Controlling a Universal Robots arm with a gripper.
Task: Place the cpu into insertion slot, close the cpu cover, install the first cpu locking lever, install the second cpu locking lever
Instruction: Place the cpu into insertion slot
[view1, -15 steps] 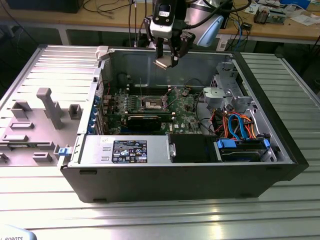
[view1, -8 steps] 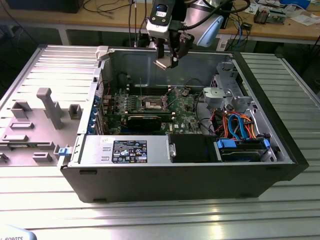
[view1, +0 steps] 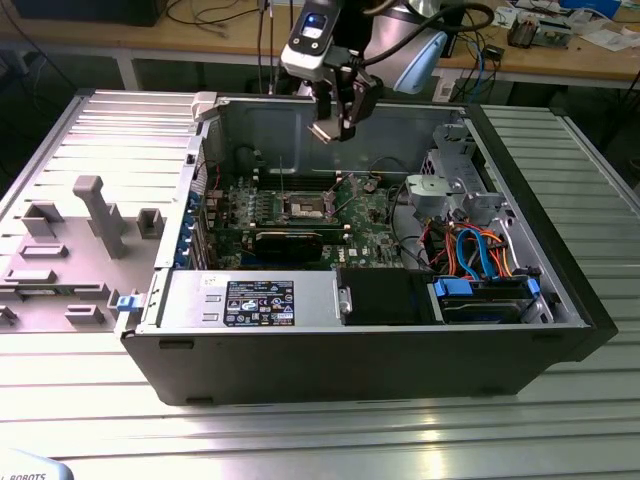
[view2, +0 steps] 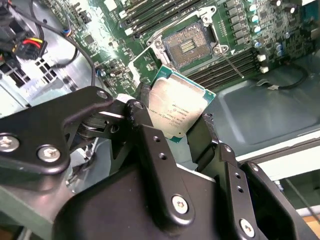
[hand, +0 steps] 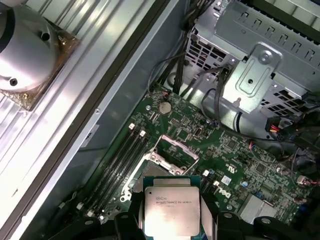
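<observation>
My gripper (view1: 338, 122) hangs above the open computer case (view1: 380, 350), over its far wall. It is shut on the cpu (view2: 177, 107), a flat square chip with a silver-grey top, held by two opposite edges between the black fingers (view2: 142, 112). In the first wrist view the cpu (hand: 172, 204) sits in front of the motherboard. The insertion slot (view2: 187, 46) lies open below on the green board, dark with a silver rim, well apart from the chip. In the exterior view the insertion slot (view1: 308, 208) is at the board's middle. A thin locking lever (view2: 232, 64) sticks out beside it.
A silver drive cage (view1: 450, 185) with orange and blue cables (view1: 480, 250) fills the case on the exterior view's right. A black card (view1: 290, 240) and a power supply (view1: 250, 300) lie near the front. A grey fixture plate (view1: 80, 230) sits outside on the exterior view's left.
</observation>
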